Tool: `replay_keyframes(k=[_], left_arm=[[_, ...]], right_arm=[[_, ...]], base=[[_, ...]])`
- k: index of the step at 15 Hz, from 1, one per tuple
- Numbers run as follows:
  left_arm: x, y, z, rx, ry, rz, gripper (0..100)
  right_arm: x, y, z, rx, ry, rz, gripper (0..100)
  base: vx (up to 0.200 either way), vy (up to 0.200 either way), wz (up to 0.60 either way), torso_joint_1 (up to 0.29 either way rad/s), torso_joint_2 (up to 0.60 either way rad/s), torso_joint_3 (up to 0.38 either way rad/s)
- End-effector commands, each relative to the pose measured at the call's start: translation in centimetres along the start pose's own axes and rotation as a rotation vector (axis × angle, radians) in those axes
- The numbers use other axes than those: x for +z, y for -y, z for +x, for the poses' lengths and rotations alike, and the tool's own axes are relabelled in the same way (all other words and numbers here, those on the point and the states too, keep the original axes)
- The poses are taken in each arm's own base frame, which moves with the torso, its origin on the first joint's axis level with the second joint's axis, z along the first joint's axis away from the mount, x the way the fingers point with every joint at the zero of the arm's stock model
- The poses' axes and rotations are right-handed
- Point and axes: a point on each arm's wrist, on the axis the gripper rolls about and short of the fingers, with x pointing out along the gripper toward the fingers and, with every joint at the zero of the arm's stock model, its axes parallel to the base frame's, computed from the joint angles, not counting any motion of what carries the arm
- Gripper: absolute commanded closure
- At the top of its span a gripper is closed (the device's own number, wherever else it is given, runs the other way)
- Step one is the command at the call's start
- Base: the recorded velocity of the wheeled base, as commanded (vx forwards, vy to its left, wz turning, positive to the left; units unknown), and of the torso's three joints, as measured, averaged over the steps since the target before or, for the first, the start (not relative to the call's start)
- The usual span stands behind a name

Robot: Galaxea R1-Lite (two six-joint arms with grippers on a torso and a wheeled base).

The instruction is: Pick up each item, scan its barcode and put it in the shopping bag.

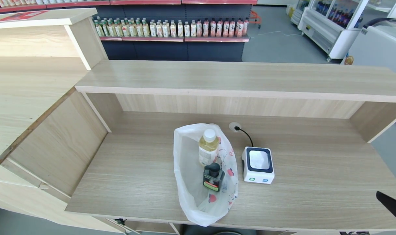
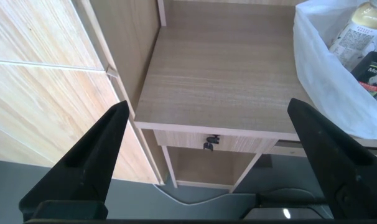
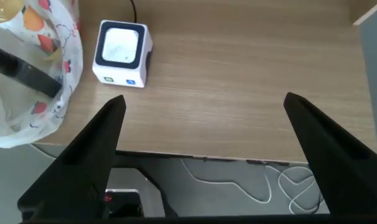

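Note:
A white plastic shopping bag (image 1: 186, 169) with red prints lies open on the wooden counter. Inside it are a pale yellow drink bottle (image 1: 208, 147) with a white cap and a small black pump bottle (image 1: 213, 177). The white barcode scanner (image 1: 258, 164) sits just right of the bag. My left gripper (image 2: 207, 155) hangs open and empty off the counter's front left corner, with the bag (image 2: 325, 74) and yellow bottle (image 2: 356, 28) off to one side. My right gripper (image 3: 204, 158) is open and empty over the counter's front edge, near the scanner (image 3: 121, 53) and bag (image 3: 27, 106). One right fingertip (image 1: 392, 204) shows at the counter's right end.
A raised ledge (image 1: 237, 80) runs along the counter's back, with side walls at both ends. The scanner's black cable (image 1: 245, 133) leads to a hole in the counter. A drawer lock (image 2: 208, 143) sits under the front edge. Drink shelves (image 1: 171, 29) and freezers (image 1: 335, 23) stand behind.

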Motion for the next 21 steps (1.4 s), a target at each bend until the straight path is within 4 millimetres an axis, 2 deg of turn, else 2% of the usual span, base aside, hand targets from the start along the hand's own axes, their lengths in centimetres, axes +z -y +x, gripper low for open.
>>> replay_keyframes(k=[1, 3, 5, 8, 11, 15, 21], left_arm=[[0.0, 0.0, 0.0, 0.001, 0.0, 0.0, 0], [0.0, 0.0, 0.0, 0.001, 0.0, 0.0, 0], [0.0, 0.0, 0.0, 0.001, -0.001, 0.0, 0], [0.0, 0.0, 0.0, 0.001, 0.0, 0.0, 0], [0.0, 0.0, 0.0, 0.001, 0.0, 0.0, 0], [0.0, 0.0, 0.0, 0.001, -0.001, 0.0, 0], [0.0, 0.0, 0.0, 0.001, 0.0, 0.0, 0]], right_arm=[[-4.6, 0.3, -2.9, -0.004, 0.083, -0.014, 0], [-7.4, 0.1, -4.2, -0.014, 0.168, -0.06, 0], [-9.9, -0.1, -4.7, -0.056, 0.224, -0.057, 0], [-10.4, -0.1, -5.3, -0.005, 0.308, -0.052, 0], [-10.7, -0.1, -5.4, -0.006, 0.302, 0.014, 0], [-10.9, -0.3, -5.4, 0.068, 0.275, 0.004, 0], [-10.9, -0.2, -5.4, 0.012, 0.27, 0.019, 0]], base=[[0.0, 0.0, 0.0, 0.0, 0.0, 0.0], [0.0, 0.0, 0.0, 0.0, 0.0, 0.0], [0.0, 0.0, 0.0, 0.0, 0.0, 0.0], [0.0, 0.0, 0.0, 0.0, 0.0, 0.0], [0.0, 0.0, 0.0, 0.0, 0.0, 0.0], [0.0, 0.0, 0.0, 0.0, 0.0, 0.0], [0.0, 0.0, 0.0, 0.0, 0.0, 0.0]])
